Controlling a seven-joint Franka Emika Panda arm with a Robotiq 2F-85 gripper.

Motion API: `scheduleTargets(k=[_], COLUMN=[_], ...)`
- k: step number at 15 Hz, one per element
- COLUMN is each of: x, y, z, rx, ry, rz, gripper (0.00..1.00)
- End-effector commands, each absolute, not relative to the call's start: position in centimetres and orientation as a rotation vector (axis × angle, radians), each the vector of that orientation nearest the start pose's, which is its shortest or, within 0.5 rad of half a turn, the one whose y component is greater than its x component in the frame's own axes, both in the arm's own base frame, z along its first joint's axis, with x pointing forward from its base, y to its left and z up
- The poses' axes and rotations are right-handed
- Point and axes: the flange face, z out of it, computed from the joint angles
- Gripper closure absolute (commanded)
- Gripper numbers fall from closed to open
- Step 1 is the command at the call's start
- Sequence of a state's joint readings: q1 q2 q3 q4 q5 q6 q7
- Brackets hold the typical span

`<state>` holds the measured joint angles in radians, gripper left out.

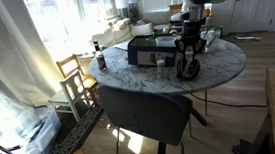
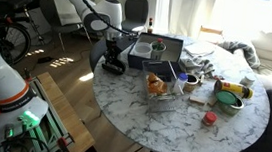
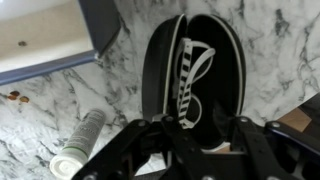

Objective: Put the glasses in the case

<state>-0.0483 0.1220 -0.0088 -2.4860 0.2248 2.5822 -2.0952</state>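
Observation:
An open black oval case (image 3: 225,70) lies on the marble table (image 3: 280,50). The glasses (image 3: 192,75), with a black-and-white striped frame, lie inside it. My gripper (image 3: 205,135) hangs just above the case's near end, its fingers spread and nothing between them. In both exterior views the gripper (image 1: 186,61) (image 2: 113,56) stands right over the case (image 1: 189,75) (image 2: 113,69) near the table's edge.
A white tube (image 3: 80,145) stands on the marble beside the case. A dark box (image 2: 159,50) stands behind it. A container with orange food (image 2: 157,86), a tin (image 2: 231,95) and a red lid (image 2: 209,119) sit mid-table. A dark chair (image 1: 146,111) stands at the table's edge.

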Motion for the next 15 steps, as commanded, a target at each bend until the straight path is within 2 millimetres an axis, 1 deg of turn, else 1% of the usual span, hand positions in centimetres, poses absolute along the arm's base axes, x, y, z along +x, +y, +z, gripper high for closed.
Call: scheduleTargets(k=[1,2,4,5,8,9,11,15], x=[46.8,46.8,46.4,46.3,45.4,44.9,44.0,41.8], y=[-3.7,-3.9,-4.3,-4.5,-5.3,-5.9,-7.5,-11.7], z=[25.9,26.6,28.4,29.2,31.9,32.8,34.3,36.9], rx=[1.916,1.911,1.917,1.922,1.989,2.057,2.202,2.465], ry=[2.537,2.532,2.524,2.521,2.487,2.449,2.343,2.074], rz=[0.141,0.145,0.163,0.167,0.151,0.125,0.08,-0.017], gripper=[0.27,0.18,0.05,0.0,0.0,0.0,0.0,0.0])
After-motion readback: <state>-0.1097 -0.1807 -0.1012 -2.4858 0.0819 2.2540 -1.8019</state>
